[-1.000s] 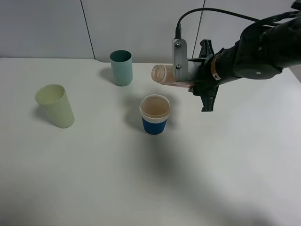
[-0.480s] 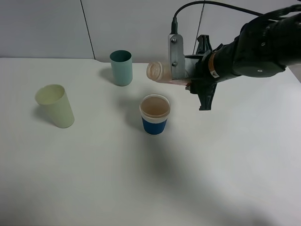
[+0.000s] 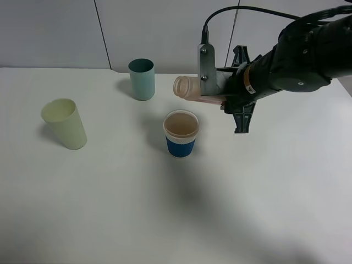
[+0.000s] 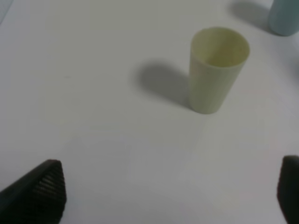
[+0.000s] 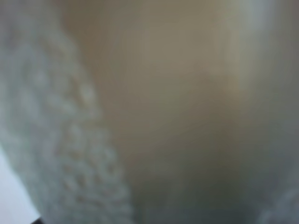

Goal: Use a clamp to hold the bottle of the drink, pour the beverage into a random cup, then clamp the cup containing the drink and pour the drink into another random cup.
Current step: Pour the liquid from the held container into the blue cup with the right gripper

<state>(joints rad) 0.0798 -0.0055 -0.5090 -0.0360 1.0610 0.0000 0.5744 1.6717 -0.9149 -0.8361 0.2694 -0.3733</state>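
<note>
Translucent bottle (image 3: 186,87) — sideways in right clamp (image 3: 208,88)

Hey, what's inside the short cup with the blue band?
Opaque beige-pink milky liquid lies in the blue-banded cup, below its white rim. It hides the cup's bottom.

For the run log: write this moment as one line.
right gripper: shut on bottle, tipped sideways above blue-banded cup | cup: beige drink inside | left gripper: open, empty | teal tumbler: upright

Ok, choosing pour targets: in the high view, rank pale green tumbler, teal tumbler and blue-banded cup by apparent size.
1. pale green tumbler
2. blue-banded cup
3. teal tumbler; the teal stands farther back.
</note>
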